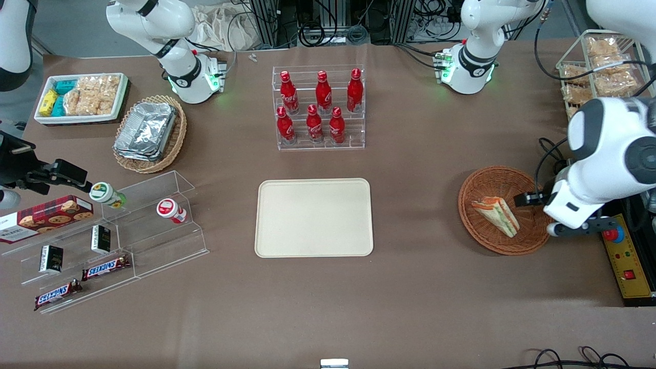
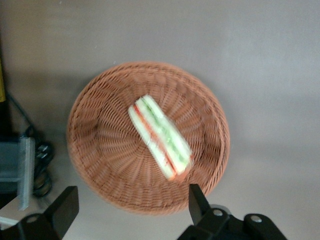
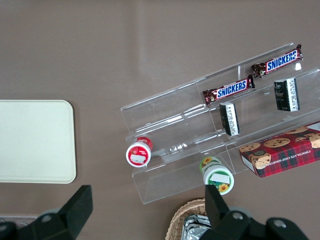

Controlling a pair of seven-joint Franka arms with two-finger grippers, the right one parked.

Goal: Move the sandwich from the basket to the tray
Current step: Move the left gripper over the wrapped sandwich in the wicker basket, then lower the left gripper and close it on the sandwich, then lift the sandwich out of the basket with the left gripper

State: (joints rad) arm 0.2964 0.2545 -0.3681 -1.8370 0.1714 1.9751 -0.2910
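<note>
The sandwich [image 1: 496,215], a pale wedge with orange and green layers, lies in the round reddish-brown basket [image 1: 476,184] toward the working arm's end of the table. The left wrist view shows the sandwich [image 2: 160,137] lying in the middle of the basket [image 2: 100,150]. My left gripper [image 1: 530,199] hovers above the basket's rim, on the side toward the working arm's end. Its fingers [image 2: 197,200] are spread wide and hold nothing, and the gripper [image 2: 131,207] does not touch the sandwich. The cream tray [image 1: 313,217] lies bare at the table's middle and also shows in the right wrist view [image 3: 35,140].
A clear rack of red bottles [image 1: 319,107] stands farther from the camera than the tray. A yellow control box with a red button [image 1: 628,266] lies beside the basket. A wire rack of snack packets [image 1: 599,72] stands near the working arm's base. A clear shelf of snacks [image 1: 102,241] and a tan foil basket [image 1: 148,133] lie toward the parked arm's end.
</note>
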